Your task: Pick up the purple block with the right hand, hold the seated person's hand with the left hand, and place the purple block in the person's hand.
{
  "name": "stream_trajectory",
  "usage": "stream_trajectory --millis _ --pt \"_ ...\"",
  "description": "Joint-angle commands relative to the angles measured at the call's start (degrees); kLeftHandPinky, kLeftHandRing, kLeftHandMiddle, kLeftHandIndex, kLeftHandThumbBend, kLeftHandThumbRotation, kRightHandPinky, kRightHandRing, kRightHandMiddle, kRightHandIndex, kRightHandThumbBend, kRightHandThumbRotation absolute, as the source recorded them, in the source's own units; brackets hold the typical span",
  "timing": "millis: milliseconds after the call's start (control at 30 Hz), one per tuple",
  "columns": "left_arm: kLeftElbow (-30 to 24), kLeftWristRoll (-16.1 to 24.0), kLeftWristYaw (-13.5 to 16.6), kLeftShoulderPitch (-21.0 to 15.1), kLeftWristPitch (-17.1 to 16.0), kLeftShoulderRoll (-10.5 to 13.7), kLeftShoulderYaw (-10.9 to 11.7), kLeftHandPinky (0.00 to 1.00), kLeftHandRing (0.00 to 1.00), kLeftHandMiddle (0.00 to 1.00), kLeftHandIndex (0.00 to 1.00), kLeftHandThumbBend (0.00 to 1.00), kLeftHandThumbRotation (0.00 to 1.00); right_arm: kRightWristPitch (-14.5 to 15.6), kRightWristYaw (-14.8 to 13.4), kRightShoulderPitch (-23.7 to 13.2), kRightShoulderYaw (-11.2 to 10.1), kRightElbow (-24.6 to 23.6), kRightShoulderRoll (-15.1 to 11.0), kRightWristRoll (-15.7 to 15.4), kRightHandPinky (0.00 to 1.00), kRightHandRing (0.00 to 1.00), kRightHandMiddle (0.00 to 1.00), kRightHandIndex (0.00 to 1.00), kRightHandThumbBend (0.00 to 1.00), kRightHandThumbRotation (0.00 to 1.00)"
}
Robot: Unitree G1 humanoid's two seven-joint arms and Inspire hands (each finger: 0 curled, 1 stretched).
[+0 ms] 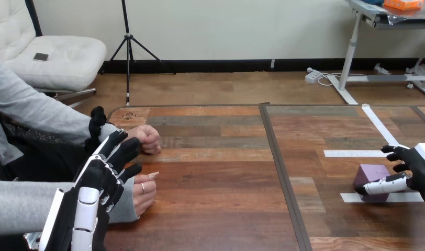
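Observation:
The purple block [371, 174] sits on the wooden table [221, 209] at the right, among white tape strips. My right hand [418, 168] comes in from the right edge and straddles the block: its thumb [384, 185] lies along the block's near side, and its fingers [394, 151] are spread behind the block's far right corner, apart from it. My left hand [107, 166] is raised at the lower left with its fingers straight. It stands in front of the person's two wrists, curled round neither. The person's far hand [146, 139] is a fist, and the near hand [142, 191] rests loosely curled on the table.
White tape strips [355, 153] mark the table's right half, one of them running under the block. A dark seam [280, 172] runs front to back down the table's middle. The person's grey sleeves [37, 112] come in from the left edge.

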Motion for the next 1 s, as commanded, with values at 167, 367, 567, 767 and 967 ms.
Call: stream_trajectory --millis 167,367,567,767,967 --pt "-2.5 -0.4 -0.1 -2.4 0.1 -0.7 0.4 0.83 0.89 0.86 0.88 0.63 1.0 0.8 -0.1 -0.6 2.0 0.1 2.7 -1.4 0.34 0.5 0.6 0.85 1.0 0.06" --pt "-2.9 -0.3 0.1 -2.2 0.3 -0.6 0.5 0.83 0.89 0.86 0.88 0.63 1.0 0.3 0.5 -0.7 2.7 0.1 2.6 -2.0 0.31 0.49 0.59 0.83 0.97 0.01" --pt "-3.2 0.1 0.4 -2.1 0.3 -0.7 0.5 0.83 0.89 0.86 0.88 0.62 1.0 -0.5 0.9 -0.7 3.1 0.3 2.4 -2.4 0.53 0.67 0.72 0.8 0.93 0.0" --pt "-3.3 -0.2 0.4 -2.1 0.5 -0.8 0.5 0.82 0.89 0.86 0.88 0.62 1.0 -1.0 1.3 -0.8 3.4 0.2 2.4 -2.8 0.61 0.71 0.74 0.77 0.91 0.0" --pt "-3.1 -0.4 0.1 -2.1 0.5 -0.5 0.6 0.82 0.89 0.87 0.88 0.61 1.0 -1.6 2.0 -0.8 3.4 0.3 2.4 -2.5 0.6 0.67 0.71 0.74 0.9 0.0"
